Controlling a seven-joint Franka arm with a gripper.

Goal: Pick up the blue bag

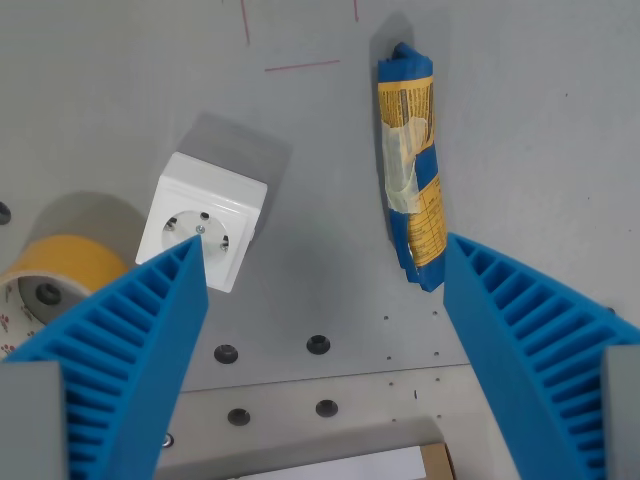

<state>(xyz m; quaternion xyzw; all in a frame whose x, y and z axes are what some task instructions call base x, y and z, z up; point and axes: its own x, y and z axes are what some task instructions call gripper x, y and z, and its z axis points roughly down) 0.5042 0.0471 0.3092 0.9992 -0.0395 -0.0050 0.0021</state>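
Observation:
The blue bag [412,165], blue with a yellow printed panel and a pale strip, lies lengthwise on the grey table toward the wrist view's right. My gripper [322,255] hangs open above the table, its two blue ribbed fingers [140,340] spread wide with nothing between them. The bag's near end sits just beside the tip of the right finger [520,330], slightly inside it and farther from the camera.
A white wall socket block [203,220] stands by the left fingertip. A roll of yellow tape [55,275] lies at the wrist view's left edge. Screw holes [318,344] dot the table, and a cardboard piece with white paper [360,465] shows at the bottom.

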